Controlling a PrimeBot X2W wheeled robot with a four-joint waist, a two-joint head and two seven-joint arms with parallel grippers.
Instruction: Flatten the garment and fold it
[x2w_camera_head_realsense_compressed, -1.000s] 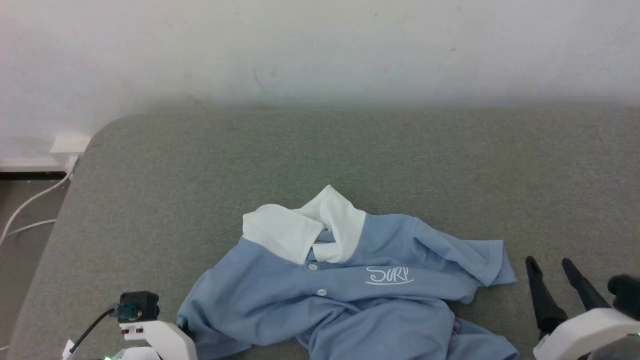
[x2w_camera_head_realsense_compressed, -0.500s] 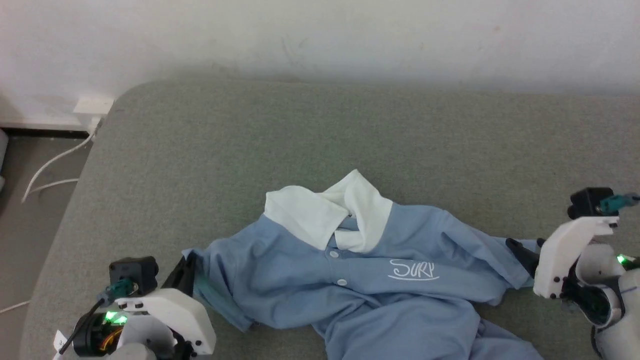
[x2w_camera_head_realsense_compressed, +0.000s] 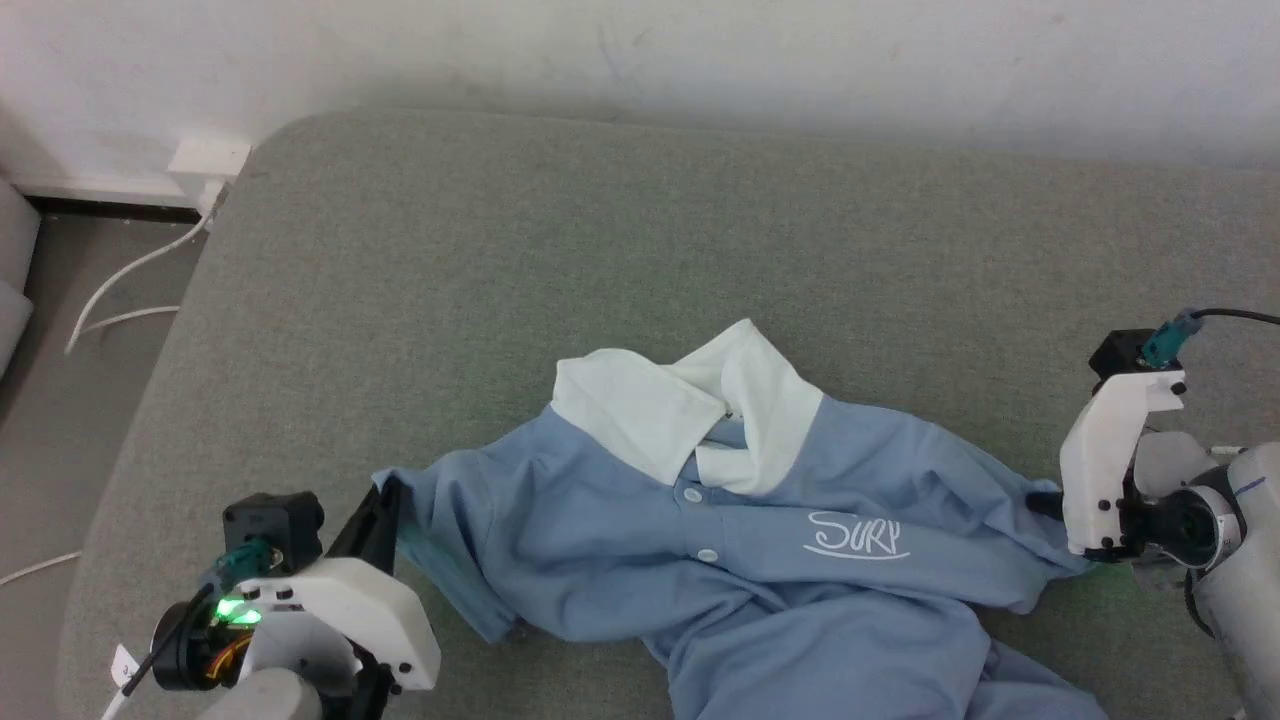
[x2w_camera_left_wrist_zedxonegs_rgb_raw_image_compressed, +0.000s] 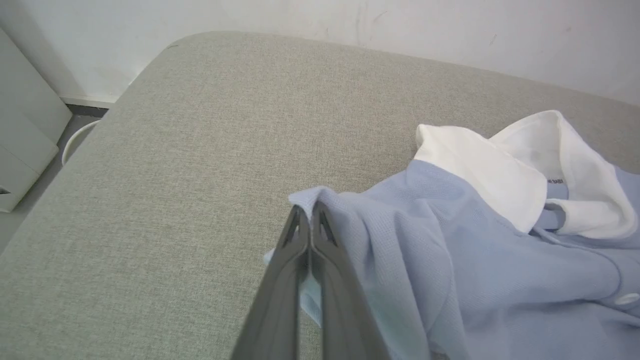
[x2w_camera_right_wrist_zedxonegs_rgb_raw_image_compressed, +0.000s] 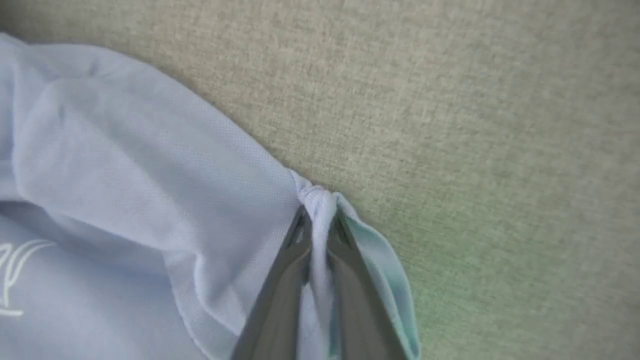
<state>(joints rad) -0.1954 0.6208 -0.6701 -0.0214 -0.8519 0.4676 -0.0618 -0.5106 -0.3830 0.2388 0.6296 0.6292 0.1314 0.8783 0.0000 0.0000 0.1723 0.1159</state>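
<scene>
Two grips: left gripper (x2w_camera_left_wrist_zedxonegs_rgb_raw_image_compressed: 310, 220) and right gripper (x2w_camera_right_wrist_zedxonegs_rgb_raw_image_compressed: 320, 225) were each clamped on an outer edge of the garment (x2w_camera_head_realsense_compressed: 620, 540).
Position: it was laid rumpled on the grey surface (x2w_camera_head_realsense_compressed: 500, 250), between them.
Long axis: it was stretched side to side, gripper to gripper.

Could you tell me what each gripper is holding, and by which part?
Both hold the shirt: the left gripper pinches one sleeve edge, the right gripper the other.

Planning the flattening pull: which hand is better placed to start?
Probably right: the right hand pinches the garment's bunched sleeve, bare cushion beyond; the left hand anchors the opposite sleeve.
</scene>
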